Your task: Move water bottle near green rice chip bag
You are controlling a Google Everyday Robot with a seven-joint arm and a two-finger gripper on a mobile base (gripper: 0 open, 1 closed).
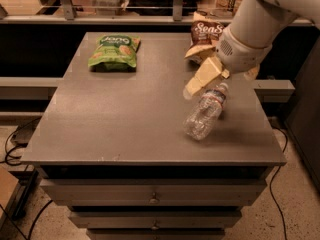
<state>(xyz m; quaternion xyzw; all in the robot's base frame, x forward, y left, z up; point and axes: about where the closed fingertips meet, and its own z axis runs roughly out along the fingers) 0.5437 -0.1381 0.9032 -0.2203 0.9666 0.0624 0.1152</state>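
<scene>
**Water bottle (204, 115) lying far from the green rice chip bag (114, 51)**

From my station I saw the clear bottle on its side on the table (100, 134), well apart from the green bag, to its right and nearer the front edge, with its white cap pointing away from me. The gripper (186, 75) hung right of the green bag, just above the bottle, with its pale fingers spread and nothing between them. A brown chip bag (207, 31) lay further right of the green bag.

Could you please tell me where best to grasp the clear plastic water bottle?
Probably take the clear ribbed plastic water bottle across its labelled middle from above: it lies on its side, cap pointing far-right. The gripper hovers beside its cap end.
</scene>
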